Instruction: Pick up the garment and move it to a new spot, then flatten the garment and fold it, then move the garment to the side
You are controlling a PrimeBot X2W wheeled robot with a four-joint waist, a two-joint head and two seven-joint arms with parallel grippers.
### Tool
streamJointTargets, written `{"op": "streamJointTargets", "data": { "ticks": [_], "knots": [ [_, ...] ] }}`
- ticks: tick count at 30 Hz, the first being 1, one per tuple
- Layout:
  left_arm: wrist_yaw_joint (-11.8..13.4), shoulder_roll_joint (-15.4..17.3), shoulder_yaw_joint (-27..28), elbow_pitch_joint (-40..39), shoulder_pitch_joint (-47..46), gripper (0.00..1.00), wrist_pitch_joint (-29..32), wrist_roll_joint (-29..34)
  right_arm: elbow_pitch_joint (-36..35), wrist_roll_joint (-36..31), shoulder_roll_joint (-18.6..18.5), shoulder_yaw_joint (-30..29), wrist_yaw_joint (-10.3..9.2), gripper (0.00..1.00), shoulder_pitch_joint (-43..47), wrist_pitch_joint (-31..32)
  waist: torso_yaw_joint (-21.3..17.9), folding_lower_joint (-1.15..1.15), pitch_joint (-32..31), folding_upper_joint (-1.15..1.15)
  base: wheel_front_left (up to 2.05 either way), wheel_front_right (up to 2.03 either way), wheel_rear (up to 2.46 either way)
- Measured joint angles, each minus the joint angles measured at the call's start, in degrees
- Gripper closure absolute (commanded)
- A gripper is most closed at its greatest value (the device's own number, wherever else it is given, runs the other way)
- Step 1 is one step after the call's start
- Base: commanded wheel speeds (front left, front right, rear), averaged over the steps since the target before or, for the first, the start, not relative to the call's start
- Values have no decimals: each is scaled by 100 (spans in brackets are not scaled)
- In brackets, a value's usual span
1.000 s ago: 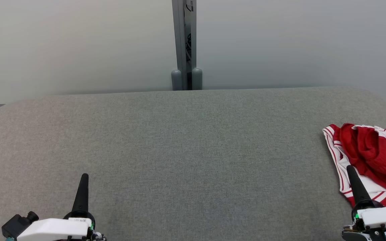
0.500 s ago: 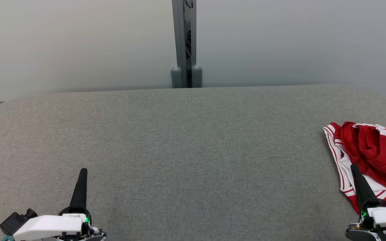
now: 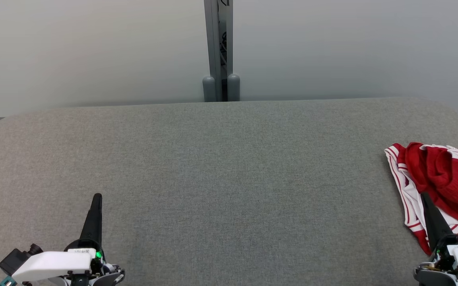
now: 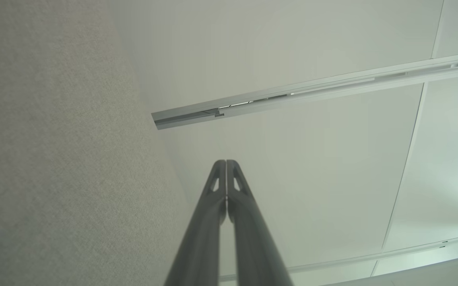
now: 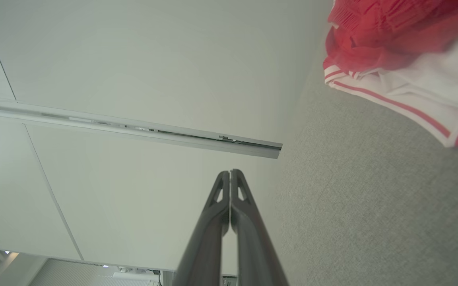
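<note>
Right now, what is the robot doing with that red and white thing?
Nothing is being handled yet. A red and white garment lies crumpled at the right end of the grey padded table. The robot's right pincer is shut and empty, close beside the garment's striped edge. Its left pincer is shut too, over bare table far from the garment. The picking up, flattening and folding have not begun.
</note>
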Motion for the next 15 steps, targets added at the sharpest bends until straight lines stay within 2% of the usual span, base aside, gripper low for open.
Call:
{"op": "streamJointTargets", "data": {
  "ticks": [15],
  "knots": [
    [-51, 3, 29, -47, -77, 100, 122, -506, -54, 611, -5, -138, 0, 100, -3, 187, -1, 0, 66, 0, 0, 0, 0]
  ]
}}
